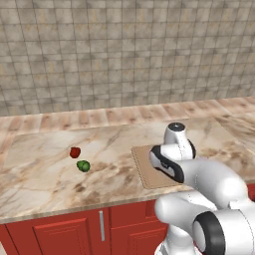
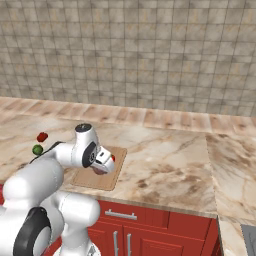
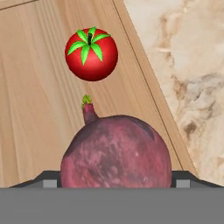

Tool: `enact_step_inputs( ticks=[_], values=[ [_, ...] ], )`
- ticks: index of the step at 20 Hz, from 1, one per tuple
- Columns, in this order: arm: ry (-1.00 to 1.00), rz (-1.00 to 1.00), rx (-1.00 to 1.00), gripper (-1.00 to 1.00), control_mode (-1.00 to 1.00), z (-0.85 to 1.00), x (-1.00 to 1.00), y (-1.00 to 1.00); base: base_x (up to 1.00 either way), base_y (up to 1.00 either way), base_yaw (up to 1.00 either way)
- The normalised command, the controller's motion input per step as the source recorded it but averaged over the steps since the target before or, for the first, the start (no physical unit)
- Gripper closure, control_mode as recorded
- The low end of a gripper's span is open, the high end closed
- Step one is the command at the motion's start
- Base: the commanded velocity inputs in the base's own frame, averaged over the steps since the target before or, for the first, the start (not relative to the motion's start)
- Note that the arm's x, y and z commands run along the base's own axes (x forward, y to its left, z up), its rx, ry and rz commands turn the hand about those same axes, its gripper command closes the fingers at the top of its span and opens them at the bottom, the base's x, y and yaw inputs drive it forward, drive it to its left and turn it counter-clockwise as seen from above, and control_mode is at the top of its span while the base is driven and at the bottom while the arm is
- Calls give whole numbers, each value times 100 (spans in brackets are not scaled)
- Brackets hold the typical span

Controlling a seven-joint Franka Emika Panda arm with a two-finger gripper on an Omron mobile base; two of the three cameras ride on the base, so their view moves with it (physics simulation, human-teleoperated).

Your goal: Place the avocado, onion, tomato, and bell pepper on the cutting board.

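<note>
- On the left base view, the bell pepper (image 1: pixel 74 152) and the avocado (image 1: pixel 83 166) lay close together on the marble counter (image 1: pixel 40 179), well apart from the cutting board (image 1: pixel 144 169) to their right.
- The white arm (image 1: pixel 199 174) reached over the board and covered part of it.
- From the right base view, the pepper (image 2: pixel 42 136) and avocado (image 2: pixel 37 149) sat at far left, off the board (image 2: pixel 107 181).
- The tomato (image 2: pixel 113 158) showed as a small red spot on the board, just beside the hand.
- Red cabinet fronts (image 2: pixel 135 230) ran below the counter edge.
- Along the hand view, the gripper (image 3: pixel 116 180) was clamped on the onion (image 3: pixel 116 148), one dark finger tip (image 3: pixel 49 179) flush against each side of it.
- The onion hung over the board (image 3: pixel 35 87), near its edge, stem end pointing toward the tomato (image 3: pixel 91 54).
- The tomato rested on the board, apart from the onion, green top facing the camera.
</note>
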Motion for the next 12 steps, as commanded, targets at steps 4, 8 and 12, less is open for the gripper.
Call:
enact_step_inputs(
  ticks=[4,8,12],
  values=[
    [0,0,0,100,-100,-12,12,0,0,0,0],
    [0,0,0,100,-100,-3,2,0,0,0,0],
    [0,0,0,100,-100,-18,4,-3,0,0,0]
  ],
)
